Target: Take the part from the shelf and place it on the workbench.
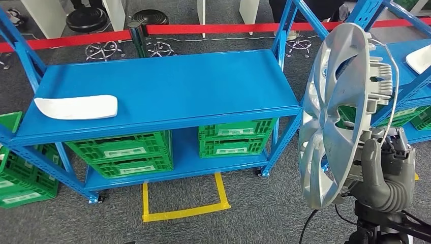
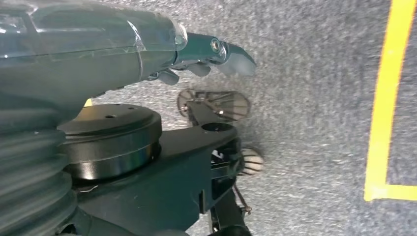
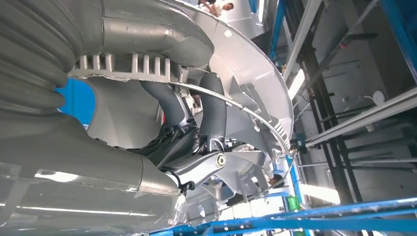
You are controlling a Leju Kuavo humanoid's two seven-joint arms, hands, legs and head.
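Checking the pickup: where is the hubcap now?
In the head view, the hubcap is on the right, held upright by the right hand, beside the blue shelf.

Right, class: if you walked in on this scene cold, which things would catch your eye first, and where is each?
First, the big silver wheel cover, held upright at the right of the head view by the robot's right hand. Next, the bright blue shelf straight ahead, with a white curved part lying on the left of its top level and green crates on the level below. Yellow floor tape marks a box in front of the shelf.
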